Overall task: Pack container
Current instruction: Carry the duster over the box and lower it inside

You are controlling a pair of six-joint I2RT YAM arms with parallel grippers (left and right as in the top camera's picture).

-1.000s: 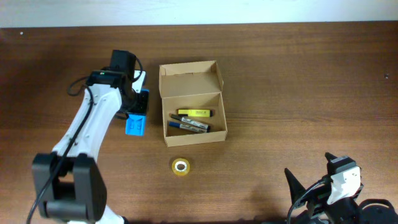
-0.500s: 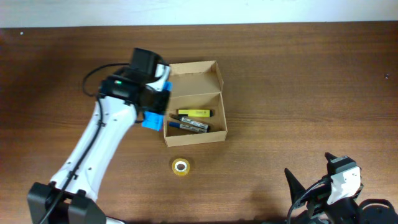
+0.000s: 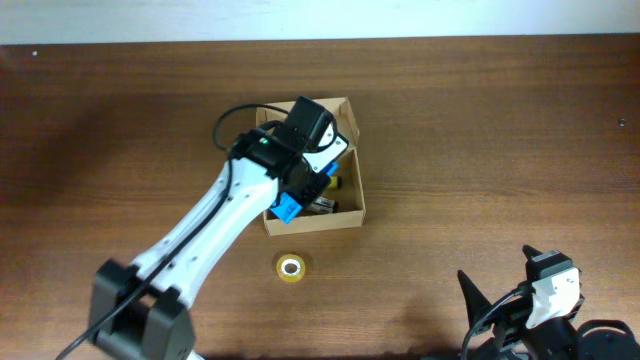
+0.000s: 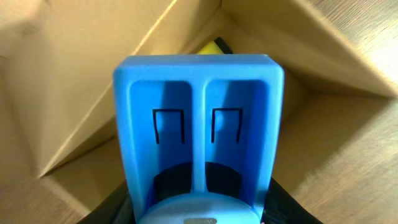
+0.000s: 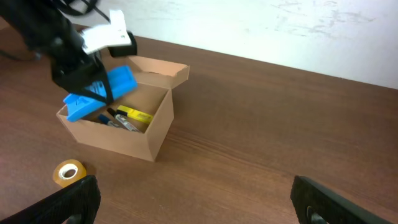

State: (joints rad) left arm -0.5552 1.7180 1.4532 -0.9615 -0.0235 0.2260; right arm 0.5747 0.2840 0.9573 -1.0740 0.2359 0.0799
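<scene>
While the left arm crosses the open container (image 3: 332, 220), the overhead view hides most of its inside. The right wrist view shows a yellow highlighter (image 5: 135, 115) and dark markers (image 5: 118, 122) on its floor, their labels too small to read. The box stands mid-table (image 3: 480, 130) with its flap raised. The left gripper (image 3: 297, 192) pinches a blue plastic block (image 4: 199, 118), tilted over the box's left end. The right gripper (image 5: 194, 186) has its fingers spread wide. A tape roll (image 3: 290, 267) lies near the box's front.
</scene>
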